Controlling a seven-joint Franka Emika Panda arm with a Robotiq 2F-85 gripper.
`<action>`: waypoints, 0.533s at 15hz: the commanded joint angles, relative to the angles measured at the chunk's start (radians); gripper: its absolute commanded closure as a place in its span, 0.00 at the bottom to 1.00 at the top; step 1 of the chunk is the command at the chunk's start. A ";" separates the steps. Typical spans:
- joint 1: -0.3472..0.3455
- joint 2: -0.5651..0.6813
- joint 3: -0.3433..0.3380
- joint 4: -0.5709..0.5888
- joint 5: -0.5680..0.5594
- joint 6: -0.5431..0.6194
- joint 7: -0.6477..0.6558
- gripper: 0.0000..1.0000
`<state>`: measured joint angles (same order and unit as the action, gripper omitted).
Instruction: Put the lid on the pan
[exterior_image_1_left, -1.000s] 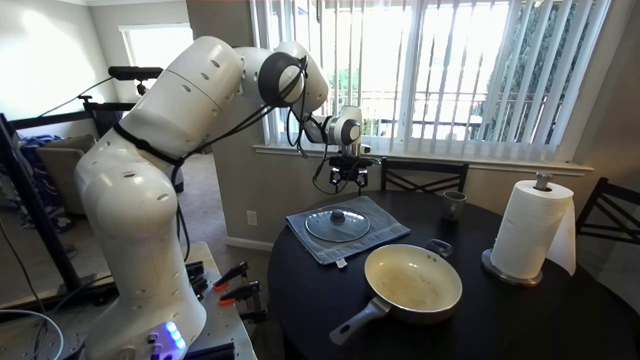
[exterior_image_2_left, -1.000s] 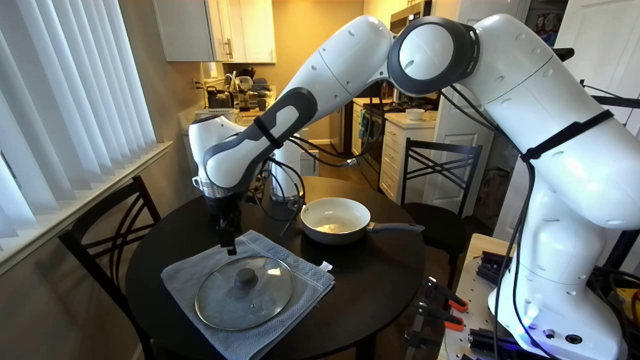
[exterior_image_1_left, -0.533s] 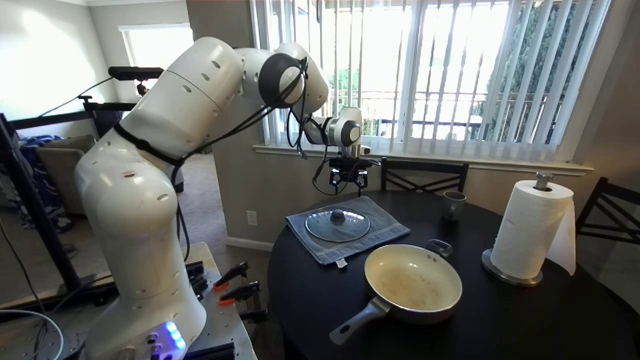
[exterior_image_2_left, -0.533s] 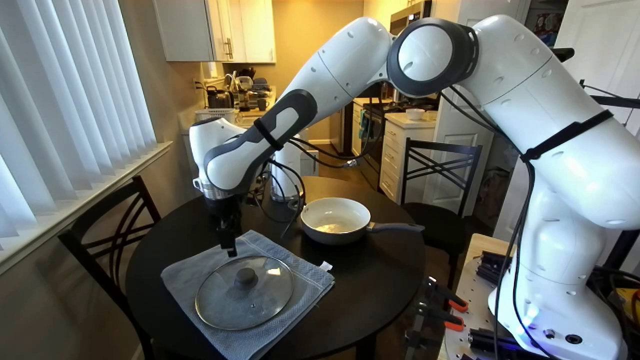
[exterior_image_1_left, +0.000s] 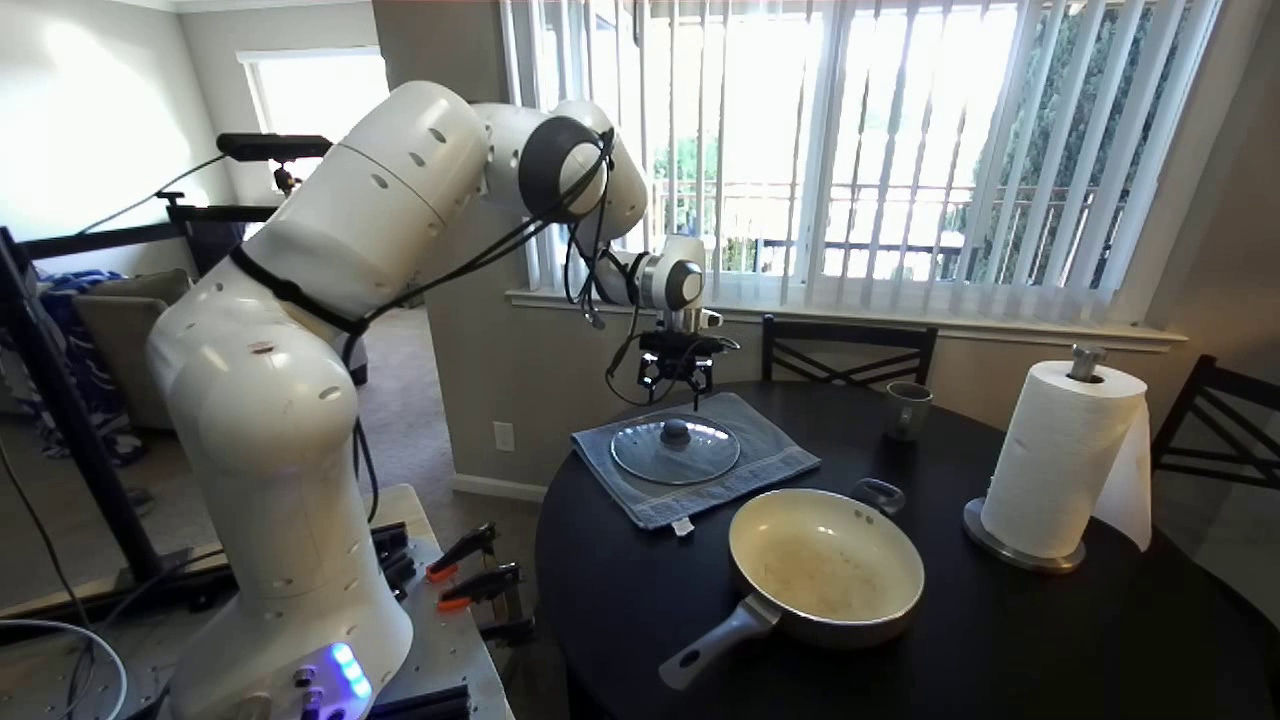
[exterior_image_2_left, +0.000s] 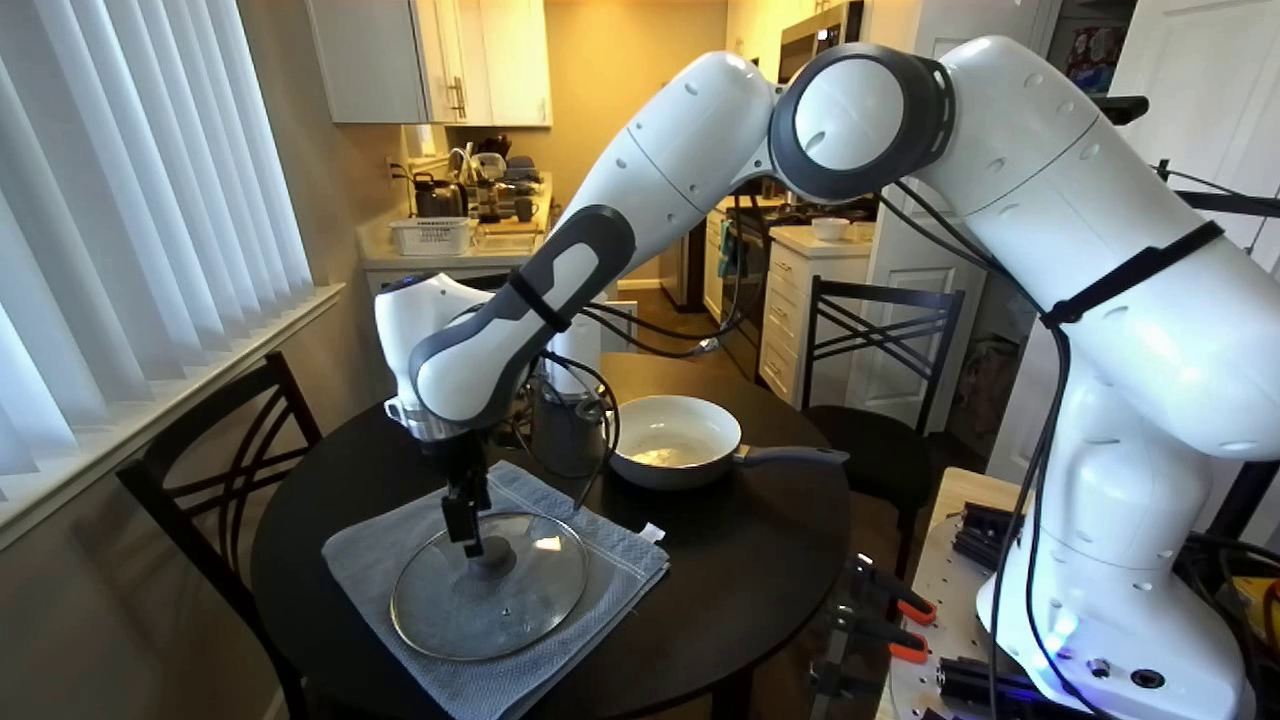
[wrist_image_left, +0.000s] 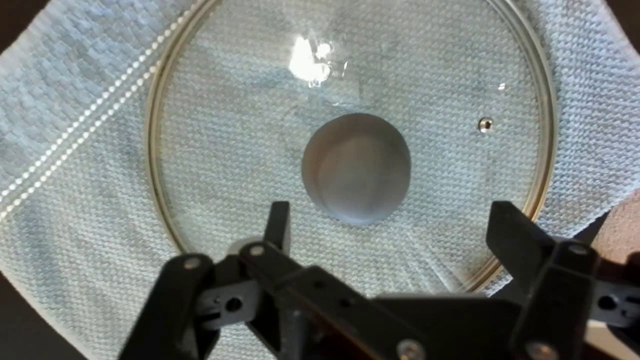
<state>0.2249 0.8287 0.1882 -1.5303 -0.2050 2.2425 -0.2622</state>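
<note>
Black fingers (wrist_image_left: 516, 244) spread wide, nothing between them; in the wrist view the round grey knob (wrist_image_left: 356, 169) sits just beyond the gap — not yet straddled. Knob tops the round clear-glass, metal-edged lid (exterior_image_1_left: 676, 462), flat on the folded blue-grey cloth towel (exterior_image_1_left: 765, 442). Handling, judged: stiff, moderately heavy, glass likely slick and breakable — pinch the knob squarely on both sides; an off-centre hold may let it tip. In an exterior view the round cream-lined grey frying pan (exterior_image_1_left: 828, 562) stands uncovered on the black round table (exterior_image_1_left: 620, 595), nearer and right of the towel.

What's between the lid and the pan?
Between the lid and the pan, an exterior view shows a margin of towel, then a strip of dark tabletop.
</note>
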 joint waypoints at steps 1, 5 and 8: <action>0.016 0.020 0.008 -0.012 0.005 0.024 -0.017 0.00; -0.008 0.081 0.024 0.010 0.032 0.097 -0.038 0.00; -0.020 0.104 0.018 0.011 0.040 0.157 -0.024 0.00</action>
<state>0.2288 0.9046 0.1974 -1.5277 -0.1936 2.3395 -0.2623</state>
